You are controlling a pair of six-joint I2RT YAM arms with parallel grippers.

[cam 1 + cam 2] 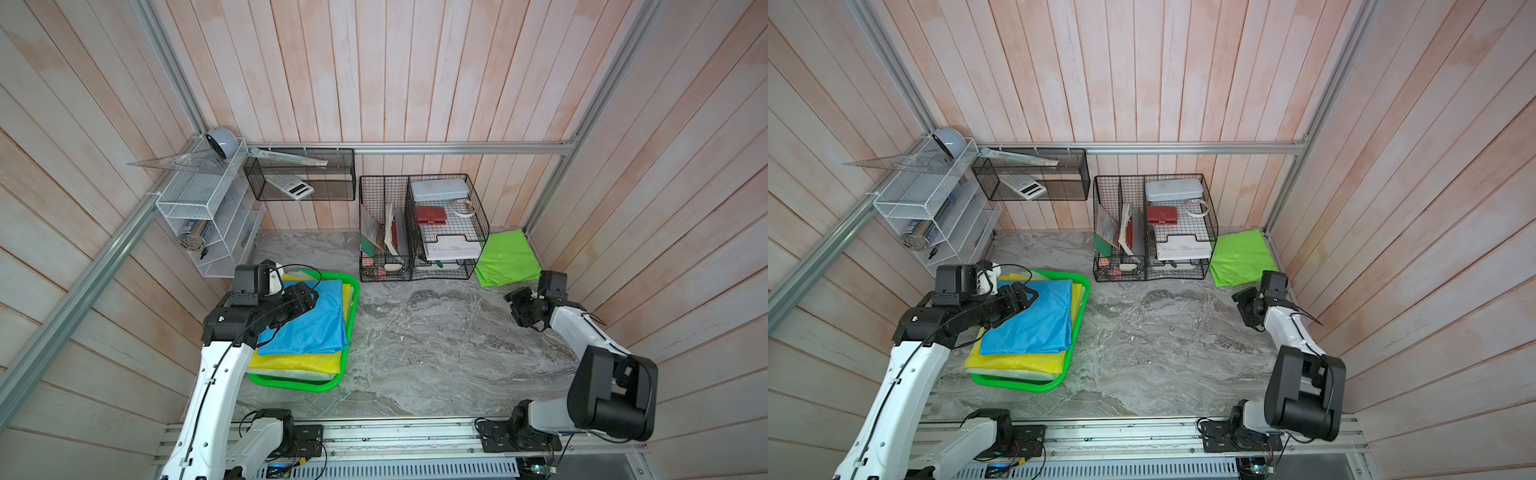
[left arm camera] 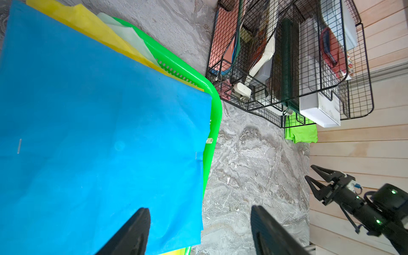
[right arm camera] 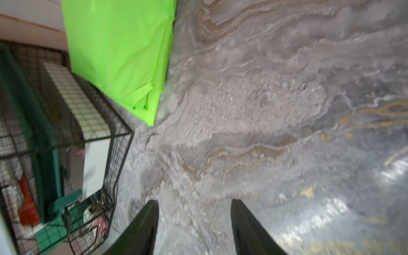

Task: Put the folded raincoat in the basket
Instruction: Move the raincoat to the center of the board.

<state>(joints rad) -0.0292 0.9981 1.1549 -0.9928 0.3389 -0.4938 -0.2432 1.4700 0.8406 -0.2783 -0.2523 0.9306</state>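
1. Green raincoat [image 1: 509,257] lies folded flat on the table [image 1: 436,345] at its 2 o'clock corner, well apart from the basket [image 1: 299,385] at 8 o'clock; it is not yet grasped, so its whole move is left to do.
2. Basket already holds a blue raincoat [image 1: 316,324] on a yellow raincoat [image 1: 291,361]; that part looks finished.
3. Right gripper [image 3: 194,201] hovers near the green raincoat's 6 o'clock edge, jaws apart, holding nothing; left gripper [image 2: 198,207] hangs over the blue raincoat, jaws wide, empty.
4. Black wire rack [image 1: 415,232] stands just beside the green raincoat at its 9 o'clock side and may crowd a grasp; the wall [image 1: 623,228] hems it at 3 o'clock; the table between looks passable.
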